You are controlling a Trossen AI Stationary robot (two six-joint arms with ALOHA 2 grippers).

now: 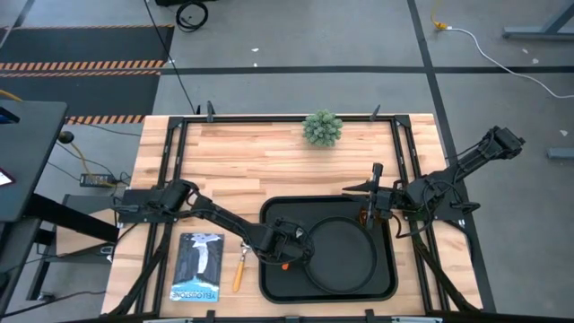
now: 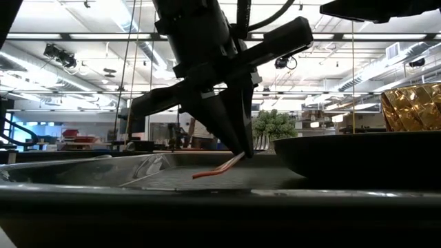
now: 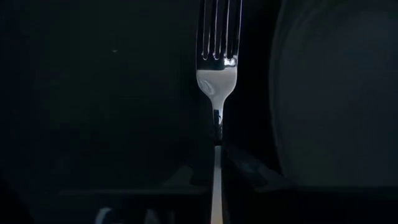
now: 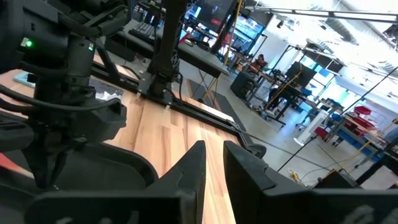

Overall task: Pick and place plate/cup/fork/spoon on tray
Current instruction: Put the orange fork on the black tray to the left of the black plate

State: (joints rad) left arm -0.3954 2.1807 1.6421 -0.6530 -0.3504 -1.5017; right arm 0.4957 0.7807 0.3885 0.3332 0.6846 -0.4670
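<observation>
The black tray lies at the table's near middle, with the round black plate on its right part. The amber cup stands at the tray's far right corner and shows behind the plate's rim in the low view. My left gripper hangs over the tray's left part, shut on the fork. The spoon lies on the table left of the tray. My right gripper hovers by the tray's far right corner next to the cup, empty, its fingers a narrow gap apart. My left gripper pinches the fork between its two fingers at the narrow neck, just behind the tines. The fingers come from above, pointing down. The red-orange handle slants down from the fingers toward the tray floor; whether its end touches the floor, I cannot tell.
A small green potted plant stands at the table's far middle. A dark booklet lies at the near left, beside the spoon. Bare wood shows between the plant and the tray.
</observation>
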